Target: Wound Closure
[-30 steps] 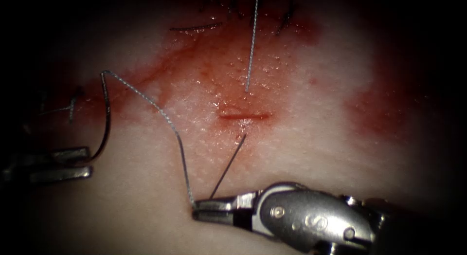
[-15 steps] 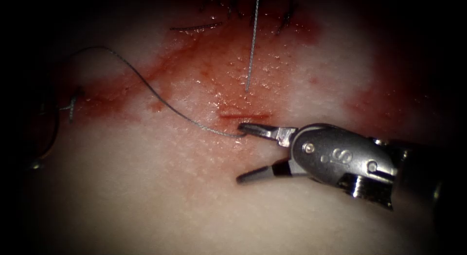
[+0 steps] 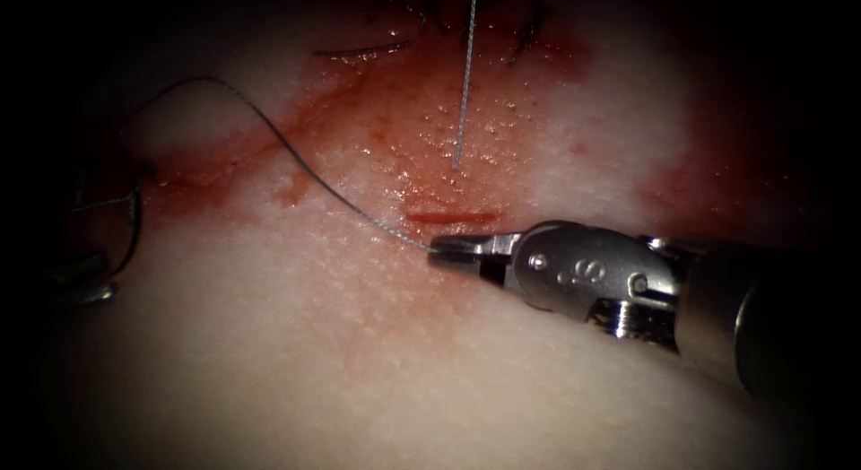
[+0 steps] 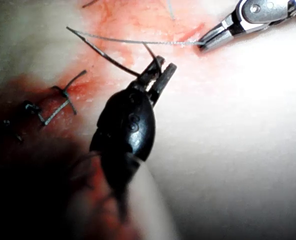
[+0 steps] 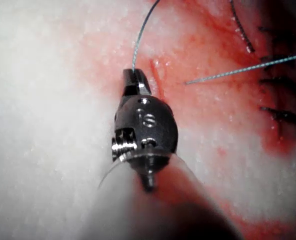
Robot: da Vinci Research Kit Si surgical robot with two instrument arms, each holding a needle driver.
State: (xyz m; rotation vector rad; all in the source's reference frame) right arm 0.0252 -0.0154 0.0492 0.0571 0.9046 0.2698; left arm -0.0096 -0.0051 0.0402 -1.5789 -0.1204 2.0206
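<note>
we see the right hand (image 3: 437, 252) just below the short cut (image 3: 450, 216) in the tissue (image 3: 269, 344), its jaws closed together on the thread (image 3: 296, 169) right at the cut's lower edge. in the right wrist view the same hand (image 5: 134, 76) pinches that strand beside the cut (image 5: 157, 75). from the pinch the thread runs up and to the left over the red fluid (image 3: 377, 129), arching toward the left side of the tissue. another strand (image 3: 463, 84) comes down from above and ends just above the cut.

the left hand (image 3: 85, 286) sits at the far left, well apart from the cut, and holds the curved needle (image 3: 134, 223), which is outside the tissue. in the left wrist view this hand (image 4: 159, 74) is closed narrowly on the needle (image 4: 105, 55) near one end of its curve; which end we cannot tell. tied stitches (image 4: 63, 95) lie beside it.
</note>
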